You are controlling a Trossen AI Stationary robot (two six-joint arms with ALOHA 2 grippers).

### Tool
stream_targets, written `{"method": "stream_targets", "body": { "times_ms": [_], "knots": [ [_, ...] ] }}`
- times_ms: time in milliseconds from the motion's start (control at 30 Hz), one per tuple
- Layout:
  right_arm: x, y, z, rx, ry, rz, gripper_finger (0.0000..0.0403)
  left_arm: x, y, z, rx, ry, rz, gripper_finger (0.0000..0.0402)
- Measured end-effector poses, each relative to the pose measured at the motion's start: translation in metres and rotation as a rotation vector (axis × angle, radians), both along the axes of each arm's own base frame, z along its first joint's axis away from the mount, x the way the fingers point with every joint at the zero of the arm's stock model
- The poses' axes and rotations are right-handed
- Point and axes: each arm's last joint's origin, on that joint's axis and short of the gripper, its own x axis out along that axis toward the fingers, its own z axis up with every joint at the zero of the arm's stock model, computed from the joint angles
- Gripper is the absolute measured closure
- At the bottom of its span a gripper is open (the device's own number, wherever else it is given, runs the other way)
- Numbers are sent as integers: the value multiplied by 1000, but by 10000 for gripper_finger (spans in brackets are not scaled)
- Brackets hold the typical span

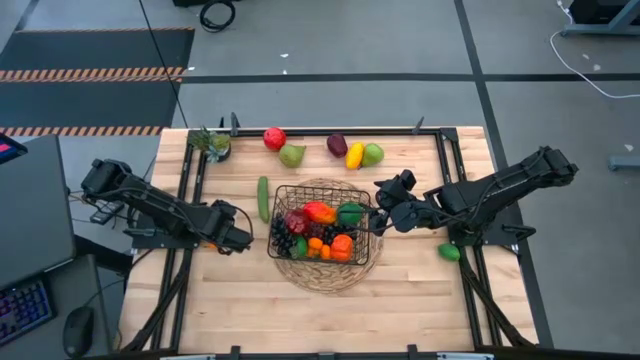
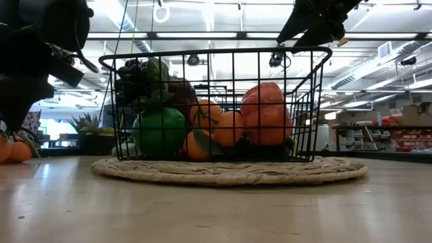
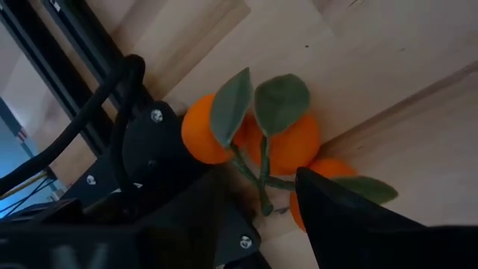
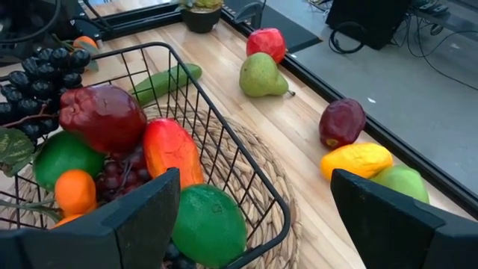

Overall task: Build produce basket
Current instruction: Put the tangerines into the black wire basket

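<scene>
The black wire basket point(image 1: 322, 190) stands on a round woven mat point(image 1: 325, 275) and holds grapes, oranges, a red apple, a mango and green fruit. Left of it, a cluster of oranges with green leaves point(image 3: 261, 134) lies on the table. My left gripper point(image 3: 246, 187) points down over the cluster, open, with one finger on each side of the stem. The same oranges point(image 2: 13, 148) show low at the left in the low view. My right gripper point(image 4: 254, 217) hangs open above the basket's right rim point(image 4: 224, 134), with nothing between its fingers. My left gripper comes at the orange cluster from above. Its fingers point(image 3: 343, 217) overlap the outer oranges in the wrist view. I cannot tell whether they touch the fruit. The cluster rests on the table.
Along the far edge lie a red apple point(image 1: 274, 138), a pear point(image 1: 292, 155), a plum point(image 1: 337, 145), a yellow fruit point(image 1: 354, 155) and a green one point(image 1: 372, 153). A cucumber point(image 1: 263, 197) lies beside the basket, and a potted plant point(image 1: 212, 143) stands far left. A green fruit point(image 1: 449, 252) lies at the right.
</scene>
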Motion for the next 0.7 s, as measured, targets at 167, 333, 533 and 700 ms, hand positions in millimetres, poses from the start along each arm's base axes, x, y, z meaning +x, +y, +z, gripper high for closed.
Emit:
{"method": "stream_targets", "body": {
  "times_ms": [167, 333, 533, 700],
  "knots": [
    [0, 0, 0, 1, -3, 0, 53, 2, -1, -1, -7, -24, -6, 254],
    [0, 0, 0, 1, -3, 0, 53, 2, -1, -1, -8, -24, -6, 305],
    [0, 0, 0, 1, -3, 0, 53, 2, -1, -1, -13, -17, -31, 373],
    [0, 0, 0, 1, -3, 0, 53, 2, -1, -1, -23, -13, -37, 391]
  ]
}}
